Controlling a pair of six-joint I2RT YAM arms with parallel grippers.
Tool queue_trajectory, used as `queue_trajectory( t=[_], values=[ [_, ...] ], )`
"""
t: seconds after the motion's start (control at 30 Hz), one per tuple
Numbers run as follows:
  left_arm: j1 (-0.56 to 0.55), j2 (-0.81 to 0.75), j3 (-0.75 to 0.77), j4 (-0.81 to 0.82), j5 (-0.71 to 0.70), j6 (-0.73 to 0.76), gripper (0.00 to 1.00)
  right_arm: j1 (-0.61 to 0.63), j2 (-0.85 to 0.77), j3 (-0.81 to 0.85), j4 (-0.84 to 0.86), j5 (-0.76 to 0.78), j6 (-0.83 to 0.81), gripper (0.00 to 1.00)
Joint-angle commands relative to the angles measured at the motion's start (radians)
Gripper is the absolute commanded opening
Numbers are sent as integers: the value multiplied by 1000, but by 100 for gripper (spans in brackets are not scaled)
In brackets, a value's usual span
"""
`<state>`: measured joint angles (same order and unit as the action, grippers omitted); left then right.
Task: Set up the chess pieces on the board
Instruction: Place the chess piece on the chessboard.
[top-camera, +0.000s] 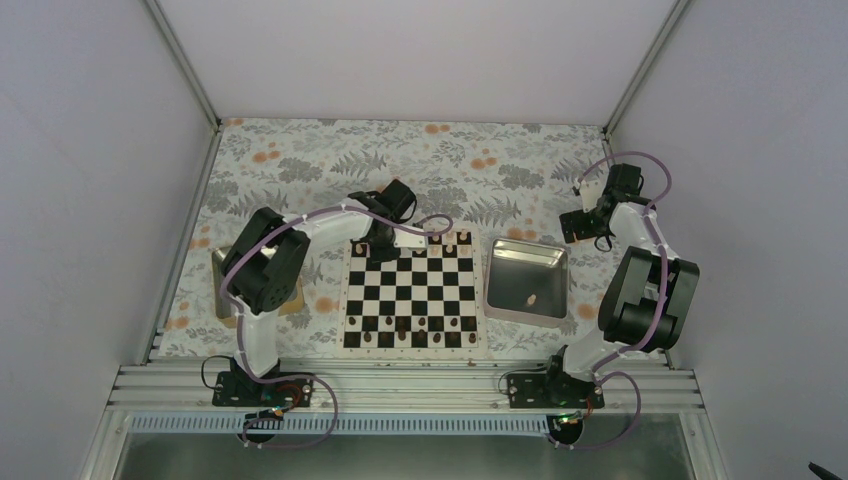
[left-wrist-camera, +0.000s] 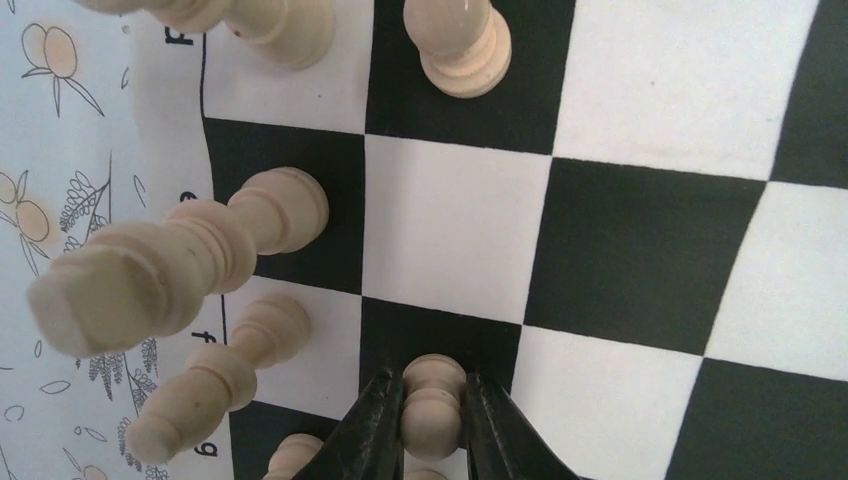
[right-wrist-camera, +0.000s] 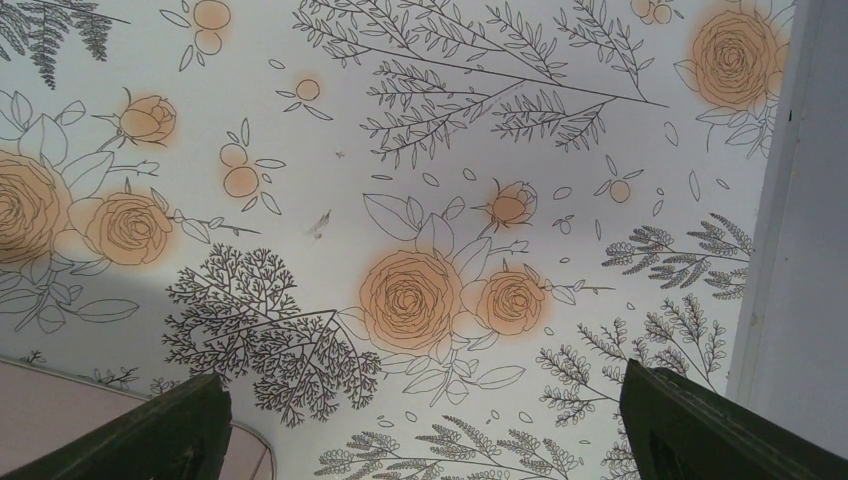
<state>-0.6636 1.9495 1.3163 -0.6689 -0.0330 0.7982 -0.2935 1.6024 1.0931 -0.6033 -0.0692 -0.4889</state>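
Observation:
The board (top-camera: 410, 283) lies in the middle of the table. Dark chessmen (top-camera: 402, 331) fill its near rows, and pale chess pieces (top-camera: 461, 240) stand along its far edge. My left gripper (top-camera: 383, 243) reaches over the board's far edge. In the left wrist view the left gripper (left-wrist-camera: 432, 380) is shut on a pale pawn (left-wrist-camera: 432, 408), upright over a black square. Other pale pieces (left-wrist-camera: 262, 212) stand close on its left, by the board's edge. My right gripper (top-camera: 577, 226) hovers over the cloth at the far right. The right gripper (right-wrist-camera: 425, 440) is open and holds nothing.
A steel tray (top-camera: 548, 262) right of the board holds one pale piece (top-camera: 531, 298); its corner (right-wrist-camera: 60, 420) shows under the right gripper. Another tray (top-camera: 222, 297) lies under the left arm. A white wall (right-wrist-camera: 800, 200) stands close on the right gripper's right.

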Motion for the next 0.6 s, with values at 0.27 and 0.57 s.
queue_trajectory(
  t=[0.27,0.57],
  values=[
    [7,10,26,14,5,11,16,10,13,-7,11,6,-6,100],
    [7,3,16,6,-2,12,24,8,10,-5,9,5,-7,100]
  ],
)
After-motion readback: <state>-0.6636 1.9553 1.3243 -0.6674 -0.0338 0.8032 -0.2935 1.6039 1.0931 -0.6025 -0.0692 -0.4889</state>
